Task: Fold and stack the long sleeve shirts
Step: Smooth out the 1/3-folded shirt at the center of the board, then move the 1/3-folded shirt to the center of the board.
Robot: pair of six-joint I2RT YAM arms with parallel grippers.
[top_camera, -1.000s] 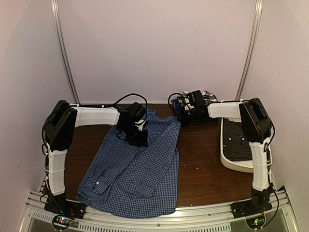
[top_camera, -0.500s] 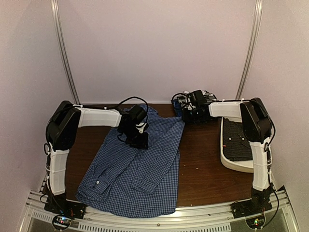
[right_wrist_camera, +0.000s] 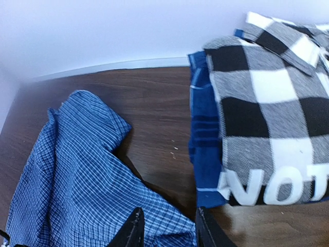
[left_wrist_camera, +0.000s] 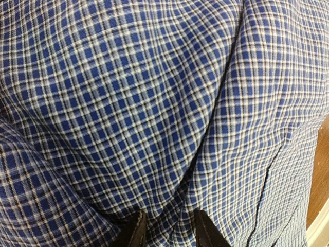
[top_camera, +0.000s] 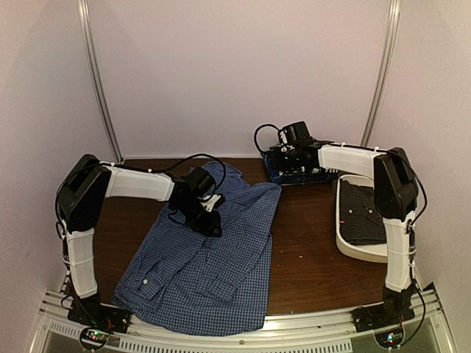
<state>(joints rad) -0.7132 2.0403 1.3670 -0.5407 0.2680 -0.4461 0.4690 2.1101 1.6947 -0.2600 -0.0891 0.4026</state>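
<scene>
Table centre-left: blue fine-check shirt spread flat, long axis near-left to far-right | L gripper at its far part, part open on the cloth — nearer arm | R gripper jaws apart, empty — by folded stack.

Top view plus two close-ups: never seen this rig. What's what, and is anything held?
Two arms are bolted at the near edge of a table; each ends in a two-finger claw. The wide picture is from a fixed camera above and behind; each close-up is from a wrist camera, that claw's fingers at the bottom. A blue check shirt lies spread out. At the far edge, folded: a black-and-white check shirt on a dark blue shirt. A white tub stands on the right. The left claw is down on the blue check shirt, cloth between its fingers; grip unconfirmed. The right claw is open and empty.
</scene>
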